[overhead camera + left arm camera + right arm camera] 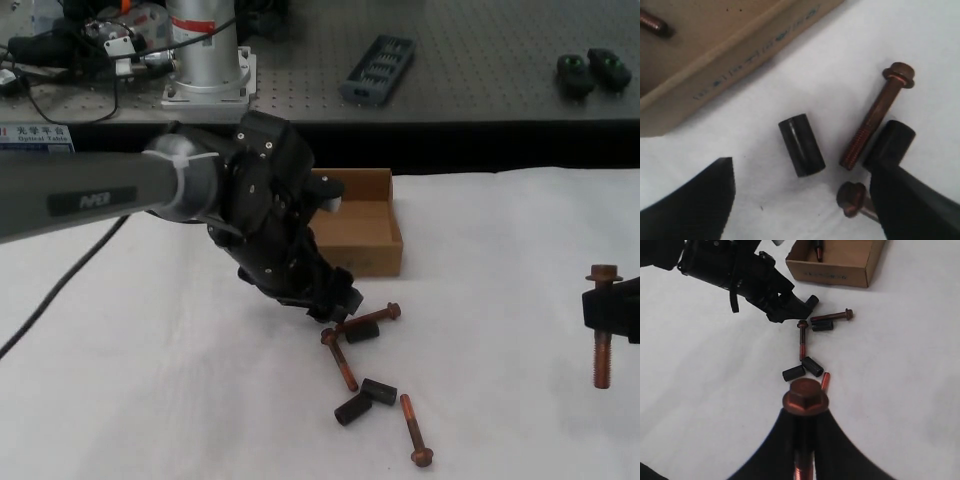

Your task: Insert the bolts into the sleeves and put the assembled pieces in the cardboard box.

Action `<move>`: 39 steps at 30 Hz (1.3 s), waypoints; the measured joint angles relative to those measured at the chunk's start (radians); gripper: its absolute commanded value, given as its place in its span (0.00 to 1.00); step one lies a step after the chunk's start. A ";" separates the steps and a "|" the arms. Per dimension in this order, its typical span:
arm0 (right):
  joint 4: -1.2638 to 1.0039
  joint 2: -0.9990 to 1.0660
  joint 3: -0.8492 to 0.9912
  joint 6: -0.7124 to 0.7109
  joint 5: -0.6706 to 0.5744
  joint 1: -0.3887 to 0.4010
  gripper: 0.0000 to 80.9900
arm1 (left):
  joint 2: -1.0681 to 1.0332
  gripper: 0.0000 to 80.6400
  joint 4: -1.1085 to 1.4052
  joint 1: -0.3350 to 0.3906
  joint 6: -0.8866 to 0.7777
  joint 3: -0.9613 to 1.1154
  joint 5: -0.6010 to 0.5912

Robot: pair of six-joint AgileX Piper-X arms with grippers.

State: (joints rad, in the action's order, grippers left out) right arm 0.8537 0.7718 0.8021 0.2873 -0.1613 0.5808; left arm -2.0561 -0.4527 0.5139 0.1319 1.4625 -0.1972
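My left gripper (336, 305) hangs open just above a black sleeve (801, 145), which lies between its fingers (695, 202) next to a copper bolt (877, 114). The head of a second bolt (852, 197) lies by the other finger. Two more sleeves (379, 391) (351, 409) and a third bolt (415, 432) lie nearer the front. Behind this arm sits the cardboard box (362, 252), with a bolt end (652, 22) inside it. At the right edge my right gripper (805, 412) is shut on a bolt (602, 335) held upright, head up.
White cloth covers the bench. Beyond it a dark perforated table carries a metal post base (205, 60), cables, a blue-grey bit case (378, 66) and two black parts (592, 70). Open cloth lies to the front left and between the arms.
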 measured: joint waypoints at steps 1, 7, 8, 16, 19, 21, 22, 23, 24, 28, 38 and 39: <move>0.000 0.000 0.000 -0.010 0.000 0.000 0.03 | -0.012 0.68 0.000 0.000 0.000 0.004 0.000; 0.000 0.000 0.000 -0.033 -0.002 0.000 0.03 | -0.023 0.68 0.003 0.000 0.000 0.004 0.002; 0.000 0.000 0.000 -0.033 -0.002 0.000 0.03 | -0.026 0.68 0.007 0.000 0.000 0.004 0.008; 0.000 0.000 0.000 -0.033 -0.002 0.000 0.03 | -0.028 0.55 0.048 0.000 0.000 0.004 0.022; 0.000 0.000 0.000 -0.033 -0.002 0.000 0.03 | -0.028 0.48 0.055 0.000 0.000 0.004 0.022; 0.000 0.000 0.000 -0.033 -0.002 0.000 0.03 | -0.028 0.48 0.060 0.000 0.000 0.004 0.022; 0.000 0.000 0.000 -0.033 -0.002 0.000 0.03 | -0.028 0.48 0.062 0.000 0.004 0.004 0.022; 0.000 0.000 0.000 -0.033 -0.002 0.000 0.03 | -0.028 0.48 0.065 0.000 0.012 0.004 0.022; 0.000 0.000 0.000 -0.033 -0.002 0.000 0.03 | -0.028 0.48 0.067 0.000 0.025 0.004 0.022; 0.000 0.000 0.000 -0.033 -0.002 0.000 0.03 | -0.028 0.48 0.067 0.000 0.051 0.004 0.022; 0.000 0.000 0.000 -0.033 -0.002 0.000 0.03 | -0.063 0.48 0.067 0.003 0.052 0.014 0.022; 0.000 0.000 0.000 -0.033 -0.002 0.000 0.03 | -0.064 0.48 0.067 0.003 0.052 0.015 0.022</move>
State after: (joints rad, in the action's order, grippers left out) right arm 0.8537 0.7718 0.8021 0.2538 -0.1635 0.5808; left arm -2.1202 -0.3857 0.5166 0.1840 1.4779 -0.1753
